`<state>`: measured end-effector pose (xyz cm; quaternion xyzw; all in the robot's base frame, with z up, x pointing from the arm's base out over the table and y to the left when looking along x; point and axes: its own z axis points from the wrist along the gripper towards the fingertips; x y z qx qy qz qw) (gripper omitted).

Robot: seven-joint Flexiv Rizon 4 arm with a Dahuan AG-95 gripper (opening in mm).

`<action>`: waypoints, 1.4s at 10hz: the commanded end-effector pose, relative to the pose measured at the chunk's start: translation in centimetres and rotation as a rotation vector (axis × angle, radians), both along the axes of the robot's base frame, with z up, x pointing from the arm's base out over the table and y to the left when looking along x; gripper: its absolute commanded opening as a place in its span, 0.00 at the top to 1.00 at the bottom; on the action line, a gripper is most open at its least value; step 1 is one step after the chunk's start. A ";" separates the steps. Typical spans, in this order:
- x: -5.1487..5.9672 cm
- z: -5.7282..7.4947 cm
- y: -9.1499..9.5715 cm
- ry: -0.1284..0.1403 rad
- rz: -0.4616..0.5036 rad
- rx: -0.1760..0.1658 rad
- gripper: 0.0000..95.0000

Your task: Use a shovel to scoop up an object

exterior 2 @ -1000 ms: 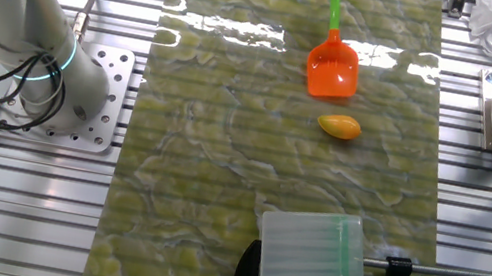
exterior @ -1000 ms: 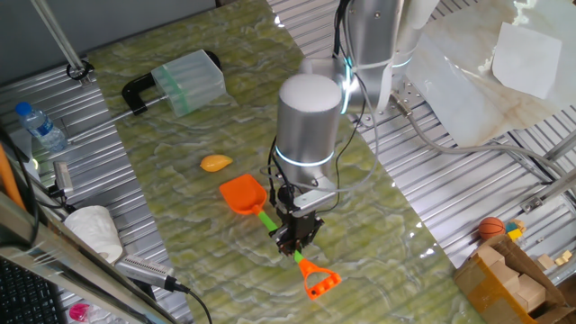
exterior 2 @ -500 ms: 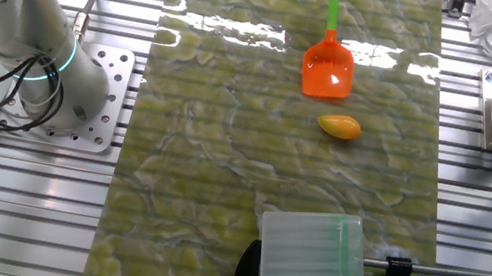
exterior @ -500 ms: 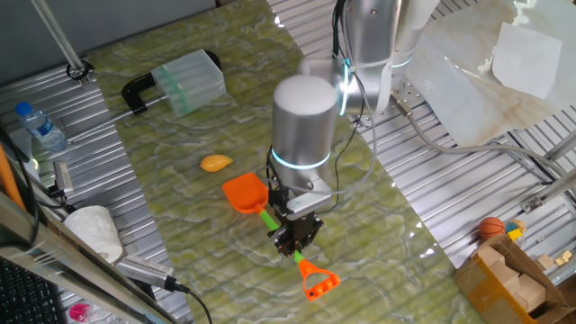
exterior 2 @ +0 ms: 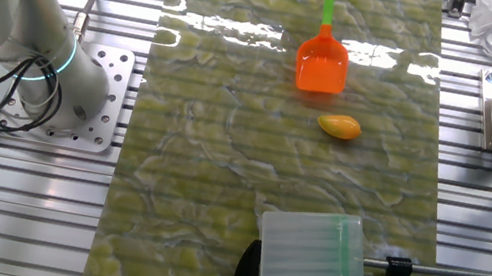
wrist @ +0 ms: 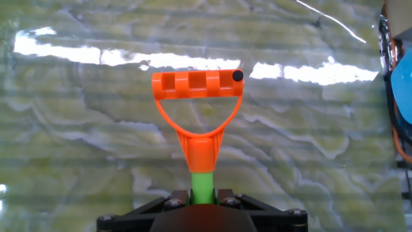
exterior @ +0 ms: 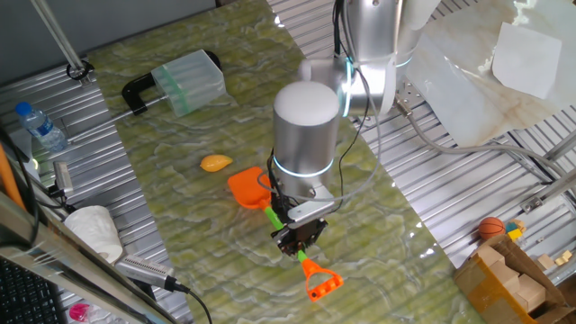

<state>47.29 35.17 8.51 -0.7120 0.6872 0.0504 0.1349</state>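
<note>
The shovel (exterior: 270,211) has an orange blade (exterior: 246,187), a green shaft and an orange D-shaped end (exterior: 320,283). My gripper (exterior: 298,238) is shut on the green shaft and holds the shovel over the green marbled table. The yellow-orange oval object (exterior: 214,163) lies on the table a little beyond the blade, apart from it. In the other fixed view the blade (exterior 2: 320,68) sits above and left of the object (exterior 2: 338,126). In the hand view the D-shaped end (wrist: 197,96) sticks out past my gripper (wrist: 202,193), whose jaws press both sides of the shaft.
A clear plastic box (exterior: 189,81) held in a black clamp (exterior: 138,92) stands at the far end of the table. A water bottle (exterior: 40,126) and a paper roll (exterior: 93,230) lie on the metal at the left. A small orange ball (exterior: 490,227) sits at the right.
The shovel's blade has shifted and turned slightly away from the object's side of the table. The object has not moved. The grip on the shaft is unchanged.
</note>
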 end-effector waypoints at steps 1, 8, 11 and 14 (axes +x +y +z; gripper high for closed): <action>-0.1 0.0 -0.1 0.003 -0.011 0.000 1.00; -0.1 0.0 -0.1 0.014 -0.075 -0.062 1.00; -0.1 0.0 -0.1 0.010 -0.061 -0.052 1.00; -0.1 0.0 -0.1 0.026 -0.081 -0.033 1.00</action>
